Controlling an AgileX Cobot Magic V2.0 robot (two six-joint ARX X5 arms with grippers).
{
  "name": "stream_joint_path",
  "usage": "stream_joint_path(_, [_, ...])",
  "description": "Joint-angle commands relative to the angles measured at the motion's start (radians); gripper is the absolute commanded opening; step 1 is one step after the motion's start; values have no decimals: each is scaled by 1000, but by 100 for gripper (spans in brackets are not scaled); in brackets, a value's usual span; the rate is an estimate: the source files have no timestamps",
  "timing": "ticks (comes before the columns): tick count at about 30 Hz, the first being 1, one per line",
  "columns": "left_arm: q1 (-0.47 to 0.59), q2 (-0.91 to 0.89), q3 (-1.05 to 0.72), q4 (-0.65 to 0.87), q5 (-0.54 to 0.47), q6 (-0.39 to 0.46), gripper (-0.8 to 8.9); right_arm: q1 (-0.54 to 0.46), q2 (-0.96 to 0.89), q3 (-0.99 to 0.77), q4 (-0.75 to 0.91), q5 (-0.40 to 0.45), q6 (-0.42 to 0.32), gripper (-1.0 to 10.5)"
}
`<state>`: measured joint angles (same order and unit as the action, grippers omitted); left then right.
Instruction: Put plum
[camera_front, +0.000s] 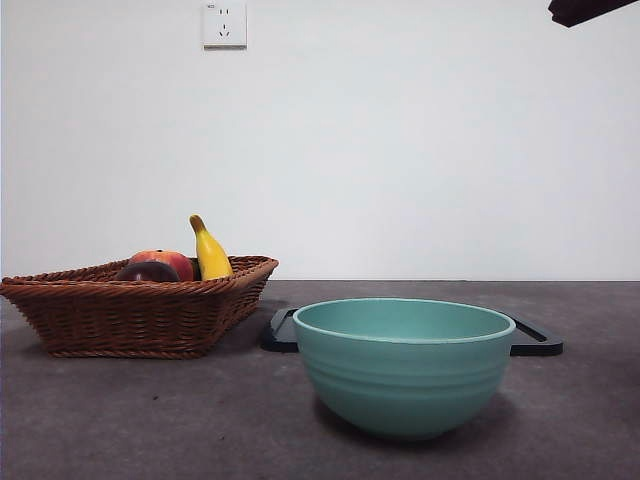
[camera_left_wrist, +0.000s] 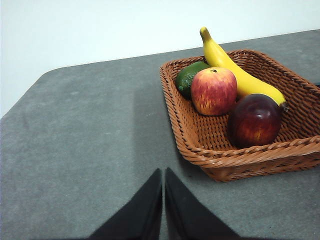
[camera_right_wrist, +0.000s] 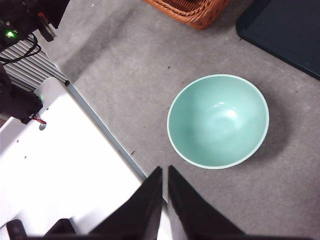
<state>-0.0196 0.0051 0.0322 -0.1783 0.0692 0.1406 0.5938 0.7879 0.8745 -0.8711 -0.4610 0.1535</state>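
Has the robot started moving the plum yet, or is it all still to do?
Nothing is done yet. The plum lies in the basket, and the bowl holds nothing. Both the left gripper and the right gripper are shut and hold nothing. Grasping and placing remain.

— Basket: brown woven wicker. Plum dark maroon, glossy. Apple red, yellow streaks.

— Banana yellow, brown tip. Bowl pale teal. Tray near black. Table grey.
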Motion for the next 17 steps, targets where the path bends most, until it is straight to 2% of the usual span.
stream_joint_path(1, [2,-2,-21,-8,-2,-3,7,6,5,18,14,-1,-28,9])
stream_joint_path(4, [2,-2,-21,-8,-2,-3,7,-7,-19,15,34,45,-119,9])
stream_joint_path(6, [2,-2,-21,-8,-2,-3,7,-37,-39,5,104,85,-195,9])
stream_joint_path(8, [2,-2,-21,-8,-2,-3,7,-93,-66,-20,195,84,-230,9])
stream_joint_path(12, [2,-2,-21,-8,-2,-3,7,-253,-156,-100,347,85,-233,9])
stream_joint_path(17, [2,-2,-21,-8,-2,-3,7,-431,-309,-278,537,104,-234,9])
